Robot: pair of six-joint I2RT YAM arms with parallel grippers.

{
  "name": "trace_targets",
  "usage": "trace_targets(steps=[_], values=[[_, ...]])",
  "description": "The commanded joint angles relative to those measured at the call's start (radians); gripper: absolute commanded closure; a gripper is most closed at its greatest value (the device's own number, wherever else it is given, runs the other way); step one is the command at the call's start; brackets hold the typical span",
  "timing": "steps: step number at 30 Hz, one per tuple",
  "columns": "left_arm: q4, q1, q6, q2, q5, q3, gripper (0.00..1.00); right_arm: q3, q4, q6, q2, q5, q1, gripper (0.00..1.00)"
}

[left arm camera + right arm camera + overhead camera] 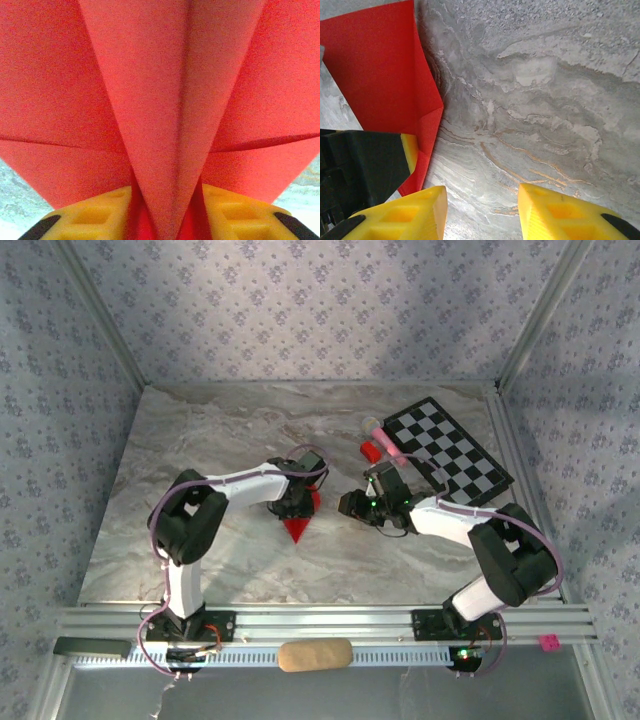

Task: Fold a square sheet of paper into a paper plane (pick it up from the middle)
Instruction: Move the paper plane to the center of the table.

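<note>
left gripper (pixel 297 506) sits astride the paper plane (pixel 296 530); right gripper (pixel 352 505) waits just beside it.
from the left: in the left wrist view the left gripper's (pixel 165 222) yellow fingers (pixel 95 217) stand apart with the plane's (pixel 165 100) raised centre crease running between them and straight away from the wrist, wings fanning out to either side; whether they press the ridge or merely flank it i cannot tell. from above, the plane lies mid-table (pixel 200 440), long axis near to far, its point towards the arm bases. to its right, the right gripper (pixel 482 210) is spread over bare marble, pinching nothing, with the red paper (pixel 380 65) off its left finger. the left arm is plainly nearer, so the next fold looks to hinge on it.
</note>
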Motion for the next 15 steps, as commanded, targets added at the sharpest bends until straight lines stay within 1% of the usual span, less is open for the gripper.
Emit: trace_targets(steps=[1,15], values=[[0.004,-0.004,-0.034,0.067,-0.038,0.0,0.62,0.018,-0.034,-0.029,-0.01,0.002,-0.008,0.57],[0.0,-0.004,0.02,0.051,-0.016,0.046,0.58,0.005,-0.036,-0.033,-0.029,-0.003,-0.025,0.57]])
